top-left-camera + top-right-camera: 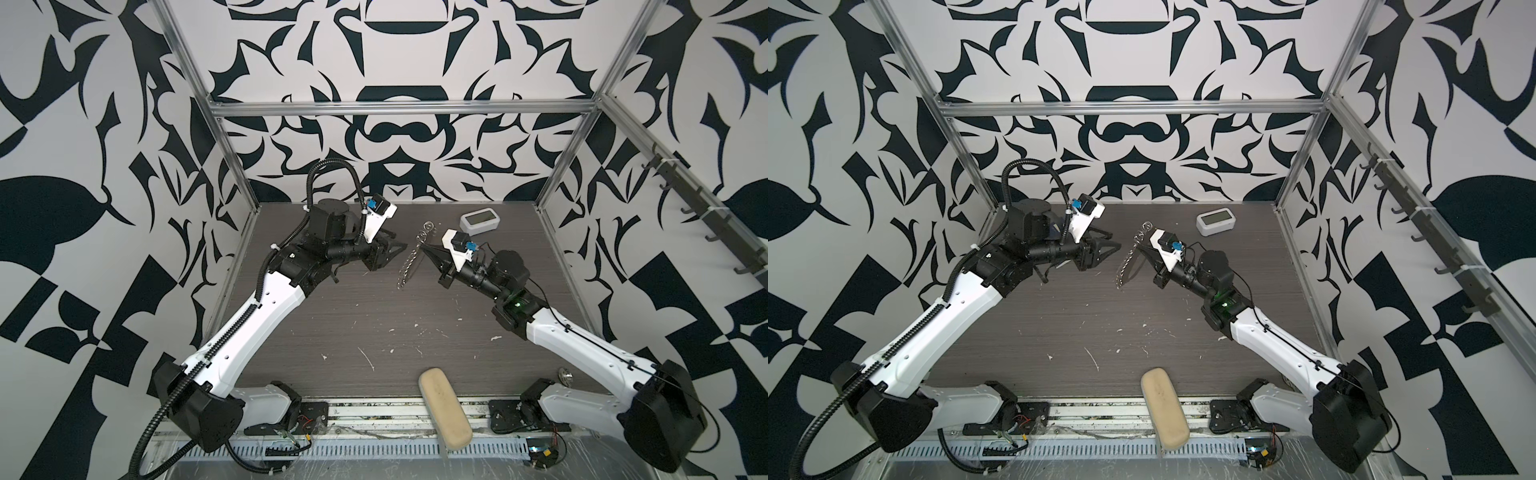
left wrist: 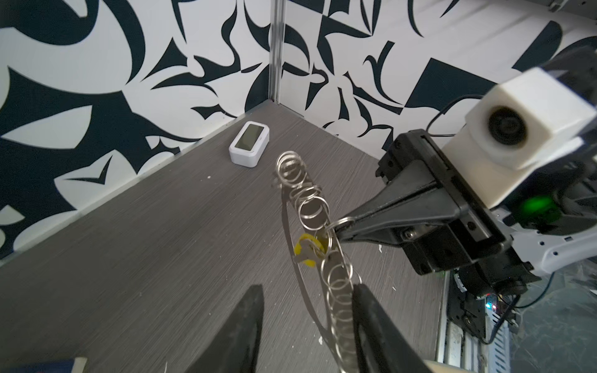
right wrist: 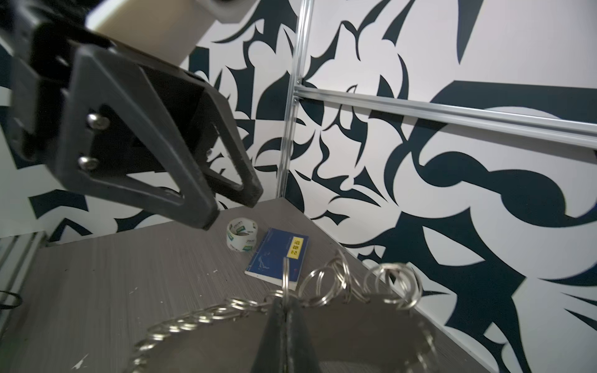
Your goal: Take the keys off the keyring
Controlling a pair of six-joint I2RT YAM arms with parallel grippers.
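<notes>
The keyring (image 1: 409,262) (image 1: 1128,261) is a chain of thin silver rings that hangs in the air over the back of the table. My right gripper (image 1: 424,248) (image 3: 286,302) is shut on one ring of it near the middle (image 2: 337,227). A small yellow key (image 2: 307,248) dangles from the chain just below that grip. My left gripper (image 1: 397,242) (image 2: 307,290) stands open to the left of the chain. In the left wrist view the lower rings run close along one of its fingers (image 2: 365,310). A small gap between fingertips and chain shows in both top views.
A white digital clock (image 1: 482,220) (image 2: 249,143) sits at the back right. A tan glasses case (image 1: 444,409) lies at the front edge. A tape roll (image 3: 241,234) and a blue book (image 3: 279,256) lie in the back left corner, behind the left arm.
</notes>
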